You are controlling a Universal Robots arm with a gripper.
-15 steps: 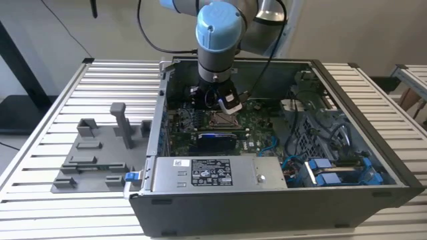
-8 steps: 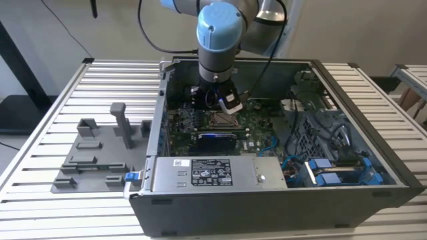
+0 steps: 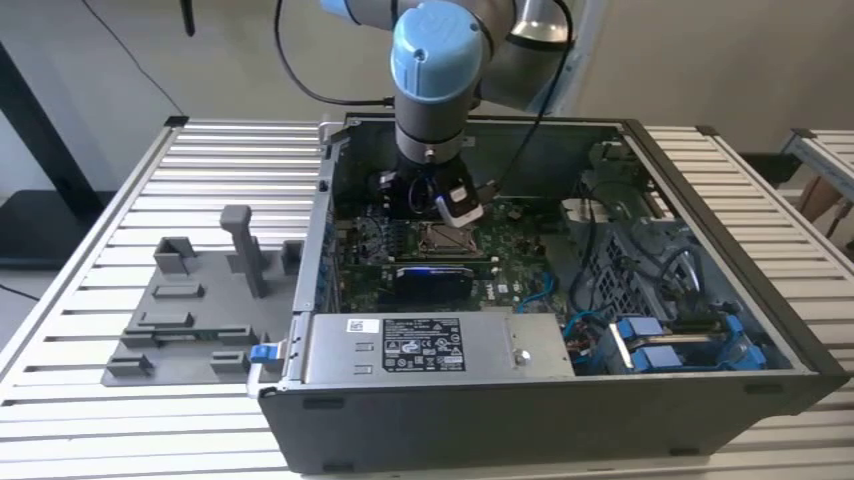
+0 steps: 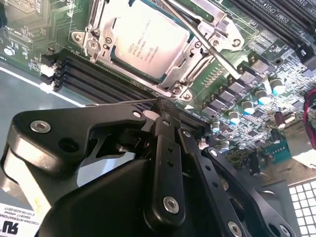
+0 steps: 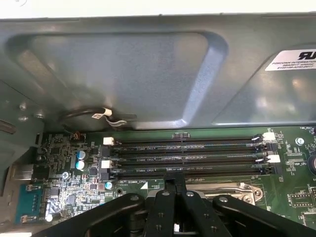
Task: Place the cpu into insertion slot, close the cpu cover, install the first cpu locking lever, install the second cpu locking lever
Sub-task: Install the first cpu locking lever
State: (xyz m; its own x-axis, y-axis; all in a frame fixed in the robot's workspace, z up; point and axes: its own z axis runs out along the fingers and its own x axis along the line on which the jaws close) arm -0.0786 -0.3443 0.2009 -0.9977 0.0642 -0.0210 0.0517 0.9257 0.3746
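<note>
The cpu lies flat in its socket on the green motherboard, silver top up. The cpu cover, a thin metal frame, lies closed around it. One thin locking lever runs along the socket's far side. A second thin rod, another lever, runs beside the memory slots and ends at my fingertips. My gripper is shut, its tip against that rod's end, just off the socket's corner. In the exterior view the gripper hangs inside the open case right above the socket. In the first wrist view the gripper is over the socket's edge.
Black memory slots run beside the socket, with the case wall just behind. A grey power-supply box sits at the case's front, blue-plugged cables on the exterior view's right. A grey fixture stands on the slatted table.
</note>
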